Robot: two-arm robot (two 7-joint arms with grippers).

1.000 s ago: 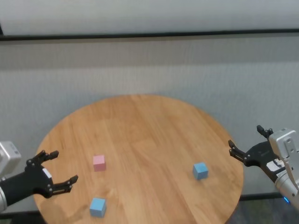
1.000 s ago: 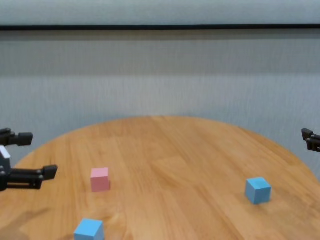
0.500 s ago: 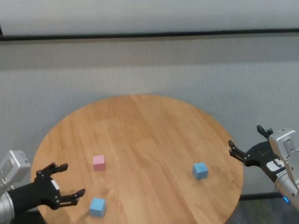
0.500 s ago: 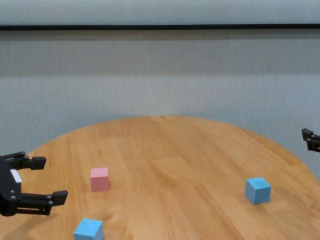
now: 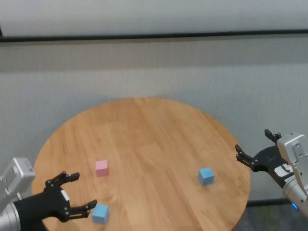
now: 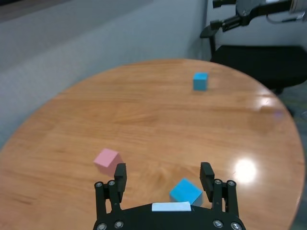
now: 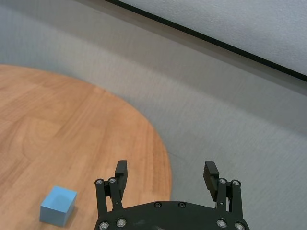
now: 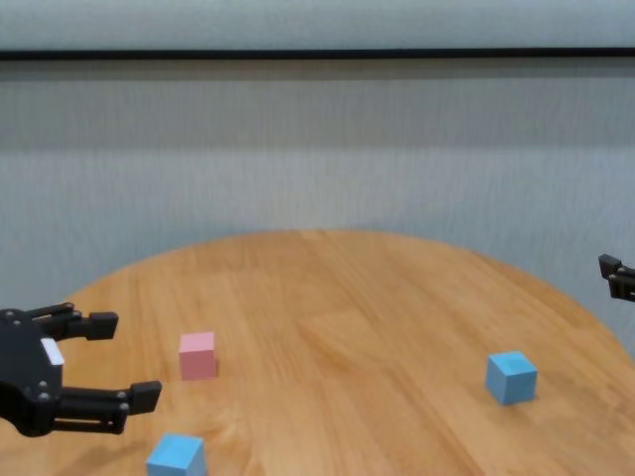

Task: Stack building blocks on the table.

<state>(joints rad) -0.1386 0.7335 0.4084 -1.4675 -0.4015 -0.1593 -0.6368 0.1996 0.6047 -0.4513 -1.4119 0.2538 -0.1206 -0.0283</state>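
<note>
Left claw [image 5: 79,195] is wide open, holding nothing, right next to the near blue cube [image 5: 100,213] on the desk [image 5: 159,134]. Pink cube [image 5: 101,168] and the other blue cube [image 5: 206,175] sit apart. If it comes in off-center, I'd guess a finger shoves the cube away. Right claw [image 5: 253,147] is open too, parked off the desk's edge.

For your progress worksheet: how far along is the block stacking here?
Done: nothing; the pink block and both blue blocks lie apart on the table. In hand: the open left gripper is beside the near blue block. Left: all stacking. The right gripper waits open off the table's edge.
</note>
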